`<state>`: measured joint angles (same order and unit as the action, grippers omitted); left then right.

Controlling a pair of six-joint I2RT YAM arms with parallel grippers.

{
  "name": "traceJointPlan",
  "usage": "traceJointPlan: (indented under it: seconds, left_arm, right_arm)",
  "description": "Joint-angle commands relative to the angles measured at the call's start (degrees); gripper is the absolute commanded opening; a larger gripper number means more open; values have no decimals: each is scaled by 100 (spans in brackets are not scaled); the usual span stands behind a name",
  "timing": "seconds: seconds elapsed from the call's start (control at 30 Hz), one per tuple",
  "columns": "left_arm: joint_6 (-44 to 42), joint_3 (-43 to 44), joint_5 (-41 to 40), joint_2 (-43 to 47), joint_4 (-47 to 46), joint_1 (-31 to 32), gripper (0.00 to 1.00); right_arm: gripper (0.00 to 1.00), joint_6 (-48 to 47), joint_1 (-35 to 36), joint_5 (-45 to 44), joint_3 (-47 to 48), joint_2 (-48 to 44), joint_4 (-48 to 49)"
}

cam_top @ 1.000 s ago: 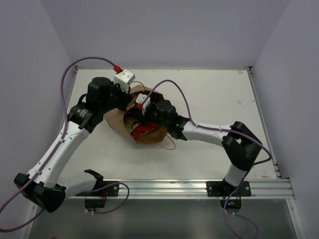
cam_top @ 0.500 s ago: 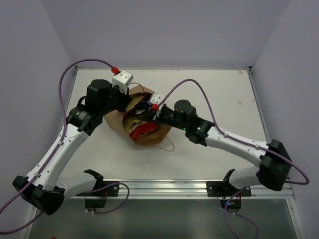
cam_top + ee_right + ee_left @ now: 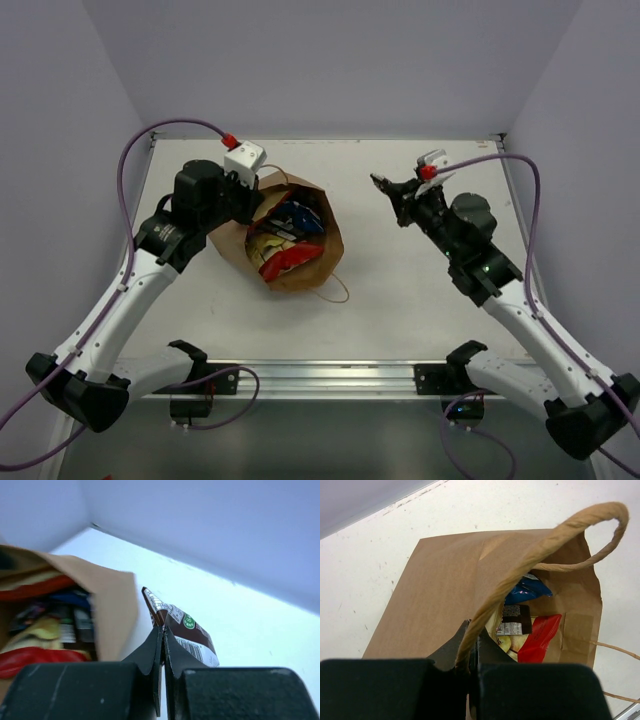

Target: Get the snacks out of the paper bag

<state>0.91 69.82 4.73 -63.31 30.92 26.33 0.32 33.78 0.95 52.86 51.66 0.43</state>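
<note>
The brown paper bag (image 3: 300,262) lies on its side left of the table's middle, mouth open; it fills the left wrist view (image 3: 445,590). Inside it I see a blue chip bag (image 3: 526,590), a red one (image 3: 538,637), a yellowish one and a brown candy-bar wrapper (image 3: 516,620). My left gripper (image 3: 258,190) is shut on the bag's twine handle (image 3: 520,565) and holds the mouth up. My right gripper (image 3: 390,188) is shut on a brown candy-bar wrapper (image 3: 185,630) and holds it in the air right of the paper bag.
The bag's other twine handle (image 3: 335,290) trails on the white table (image 3: 420,290) toward the near edge. Walls close the table at the back and both sides. A metal rail (image 3: 380,375) runs along the near edge.
My right gripper has come out of the paper bag with a brown candy-bar wrapper and swung right and back. The left gripper still holds the handle in place.
</note>
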Motion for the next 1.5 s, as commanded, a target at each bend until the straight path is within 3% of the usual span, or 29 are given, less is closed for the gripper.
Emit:
traceJointPlan:
  seconds: [0.0,0.17,0.37,0.47,0.53,0.57,0.6,0.77,0.87,1.07,1.47]
  left_arm:
    - [129,-118,-122,82,11,-13,0]
    - [155,-118,-69,73,-15,-5,0]
    - [155,-83,-78,73,-33,-5,0]
    - [155,-91,-95,64,-33,-5,0]
    - [155,-109,-104,64,-33,-13,0]
    - [155,-109,-121,56,-33,-5,0]
    - [155,-118,-156,55,-16,-5,0]
    - [129,-136,-218,38,2,-5,0]
    - [147,-118,-166,12,-7,-5,0]
    - [208,-30,-43,-76,19,-5,0]
    - [252,-21,19,-103,37,-13,0]
  right_arm:
    - [0,557,-687,-131,136,999,-78]
    - [0,1049,-1391,563,769,2408,177]
    - [0,1489,-1488,1143,1209,3508,-428]
    - [31,1428,-1445,1276,955,3282,-508]
    - [61,1183,-1357,1223,691,2792,-578]
    - [71,1051,-1209,1136,647,2606,-727]
    - [72,928,-1094,1040,612,2412,-789]
    - [75,57,-67,1204,427,1279,-843]
    - [75,-391,591,1645,479,1180,-694]
    - [73,-998,1201,1927,1059,2154,-841]
    - [69,-1324,1280,1944,1719,3964,-404]
